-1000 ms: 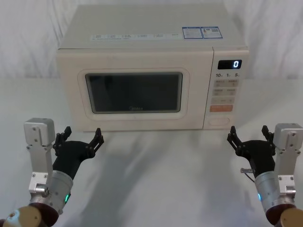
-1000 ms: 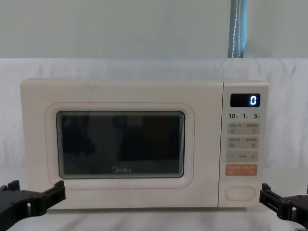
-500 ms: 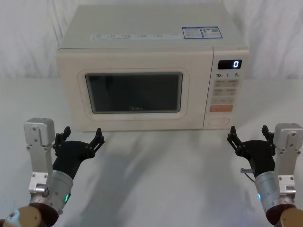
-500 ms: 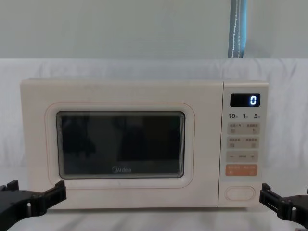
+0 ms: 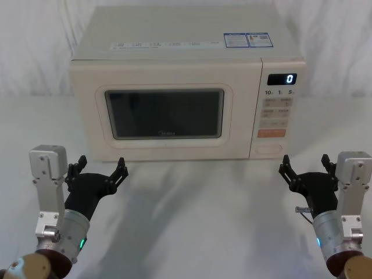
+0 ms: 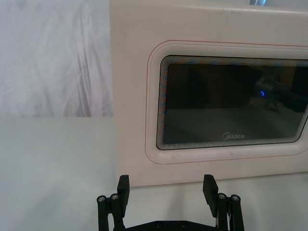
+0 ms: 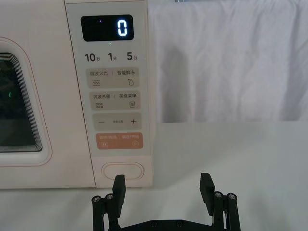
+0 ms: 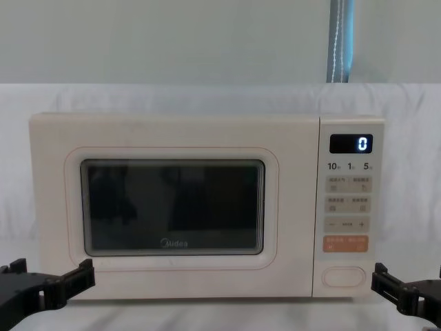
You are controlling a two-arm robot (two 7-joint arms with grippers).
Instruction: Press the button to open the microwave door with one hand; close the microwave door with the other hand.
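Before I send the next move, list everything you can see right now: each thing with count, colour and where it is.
microwave: one, cream, on the white-covered table, facing the robot.
microwave door: one, cream with dark window, shut, left part of the front.
control panel: one, cream, right of the door; display reads 0.
orange key: one, low on the panel.
button: one, cream oval, below the orange key, untouched.
table: one, white cloth.
left claw: one, black, open, near the door's lower left corner, touching nothing.
right claw: one, black, open, in front of and just right of the button, touching nothing.
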